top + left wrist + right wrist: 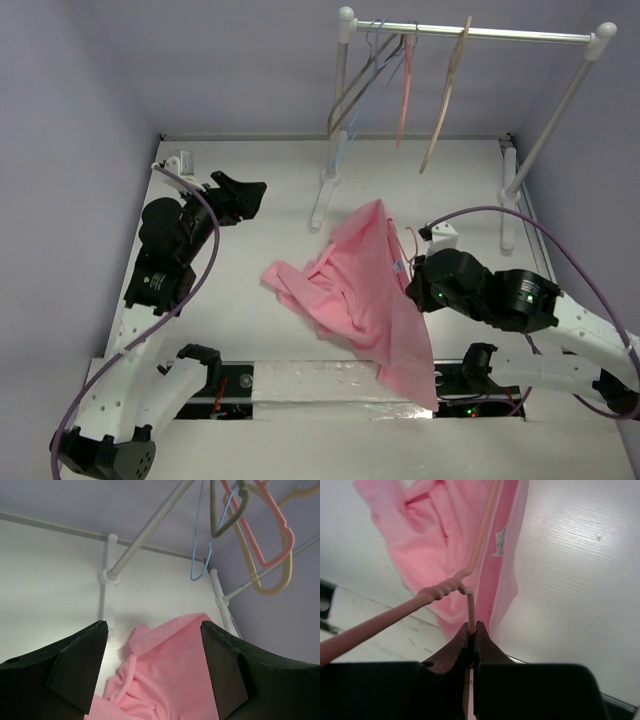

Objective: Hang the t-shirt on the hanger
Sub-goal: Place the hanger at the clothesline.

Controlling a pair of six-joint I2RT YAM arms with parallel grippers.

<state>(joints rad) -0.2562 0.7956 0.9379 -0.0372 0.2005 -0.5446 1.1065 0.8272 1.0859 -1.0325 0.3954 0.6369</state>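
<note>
I am clamping the hanger in my right tool, dressing the t-shirt; my left tool, spread apart, must next grip fabric.

The t-shirt sprawls over the table's middle and spills over its near edge, blocking any low pass there. Open surface lies between it and the left edge, where the left arm stands. The right gripper, pinched on the hanger, crowds the t-shirt's right side, its arm filling the near right corner. Along the far edge the rack plants two posts. Between them the way is open low down, while other hangers dangle above.
</note>
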